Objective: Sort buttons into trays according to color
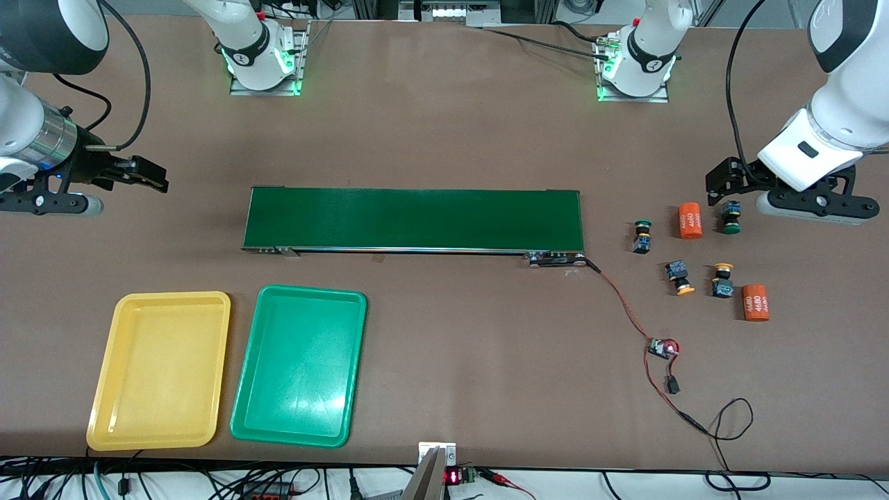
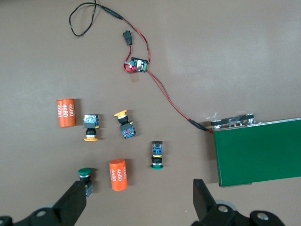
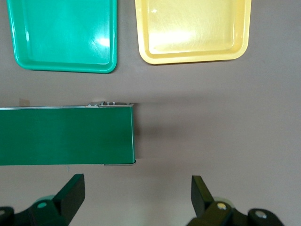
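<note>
Four buttons lie off the conveyor's end, toward the left arm's end of the table. Two are green (image 1: 643,235) (image 1: 730,217) and two are yellow-capped (image 1: 680,277) (image 1: 722,280). My left gripper (image 1: 729,182) hangs open high above the green button (image 2: 85,175) that lies farthest from the front camera. Its fingers are well clear of that button, and nothing is held (image 2: 138,202). The other green button (image 2: 157,155) and both yellow ones (image 2: 90,127) (image 2: 124,125) lie apart. The yellow tray (image 1: 160,369) and green tray (image 1: 300,364) sit side by side, holding nothing. My right gripper (image 1: 142,175) waits open over bare table (image 3: 138,195).
A long dark-green conveyor belt (image 1: 413,219) crosses the middle of the table. Two orange cylinders marked 4680 (image 1: 690,220) (image 1: 755,303) lie among the buttons. A red-black wire with a small circuit board (image 1: 663,348) trails from the conveyor's end toward the front camera.
</note>
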Motion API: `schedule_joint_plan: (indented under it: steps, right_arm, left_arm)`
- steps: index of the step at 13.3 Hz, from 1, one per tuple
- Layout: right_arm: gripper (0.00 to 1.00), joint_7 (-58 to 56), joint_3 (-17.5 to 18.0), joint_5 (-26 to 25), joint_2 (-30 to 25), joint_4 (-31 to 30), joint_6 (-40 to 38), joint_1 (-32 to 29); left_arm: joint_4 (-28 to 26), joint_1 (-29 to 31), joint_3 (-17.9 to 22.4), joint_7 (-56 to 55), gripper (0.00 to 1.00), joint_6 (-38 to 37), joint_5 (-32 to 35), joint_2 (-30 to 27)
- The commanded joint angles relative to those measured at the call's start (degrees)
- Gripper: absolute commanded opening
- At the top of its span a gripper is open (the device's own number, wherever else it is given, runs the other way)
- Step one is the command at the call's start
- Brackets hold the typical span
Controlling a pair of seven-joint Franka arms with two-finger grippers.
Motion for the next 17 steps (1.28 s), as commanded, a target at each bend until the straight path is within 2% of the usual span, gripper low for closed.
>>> schedule_joint_plan:
  steps: [1, 17]
  right_arm:
    - [1.0, 0.9, 0.4, 0.1, -1.3, -1.3, 0.4, -0.4]
    - [1.0, 1.0, 0.4, 0.2, -1.0, -1.1, 0.1, -0.4]
  left_arm:
    - [0.4, 0.3, -0.4, -0.7, 1.0, 0.2, 1.5, 0.3]
    - [1.2, 0.8, -0.4, 0.2, 1.0, -0.1, 2.6, 1.6]
